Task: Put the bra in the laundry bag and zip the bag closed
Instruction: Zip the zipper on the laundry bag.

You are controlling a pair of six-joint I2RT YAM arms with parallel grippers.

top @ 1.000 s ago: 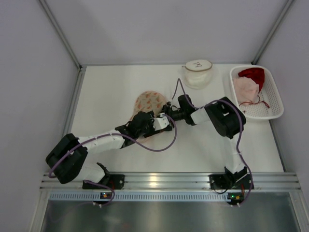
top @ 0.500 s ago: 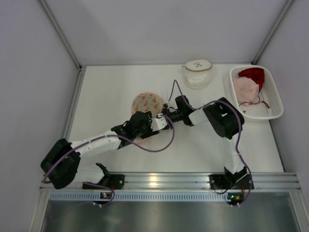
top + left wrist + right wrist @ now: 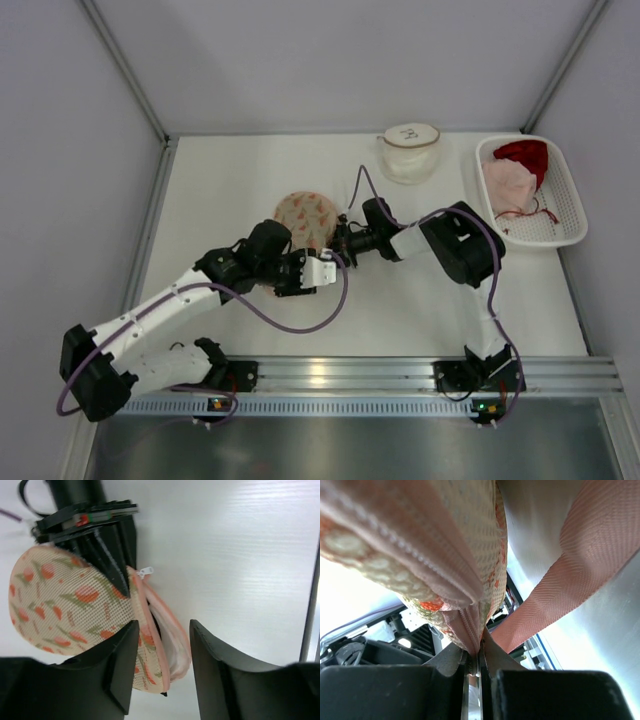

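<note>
while the left pincer [image 3: 163, 630] is hanging released astride the open rim of the tulip-print laundry bag [image 3: 305, 212] at mid-bench [image 3: 230, 180], something pale pink, probably the bra [image 3: 174, 641], is showing inside the gap. the zip is gaping, its white pull [image 3: 145, 572] sitting beside the right pincer [image 3: 479, 662], which is clenching the bag's seam. loading is looking done; zipping is remaining. lettering on the mesh and a mark on the white pouch [image 3: 408, 150] are proving unreadable.
</note>
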